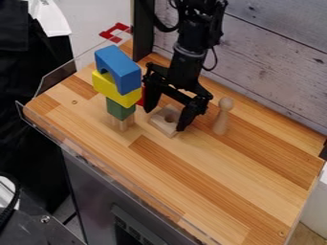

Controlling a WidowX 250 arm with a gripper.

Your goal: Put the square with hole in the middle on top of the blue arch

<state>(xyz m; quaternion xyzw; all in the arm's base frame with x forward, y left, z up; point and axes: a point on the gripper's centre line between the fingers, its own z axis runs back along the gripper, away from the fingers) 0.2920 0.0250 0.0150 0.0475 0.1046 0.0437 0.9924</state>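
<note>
Wooden tabletop (pixel 236 182): open pincer (pixel 165 119) partly hides square (pixel 164 125), red block (pixel 141 98).

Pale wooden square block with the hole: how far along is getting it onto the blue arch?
Done: the black gripper is down at the square block, fingers spread on either side.
In hand: nothing lifted; the block appears to rest on the wooden table.
Left: closing on it, lifting it and placing it on the blue arch, whose top is bare.

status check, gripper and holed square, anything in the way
Gripper open, astride holed square. Square not yet on blue arch. Stack under arch close beside gripper, might get bumped.
</note>
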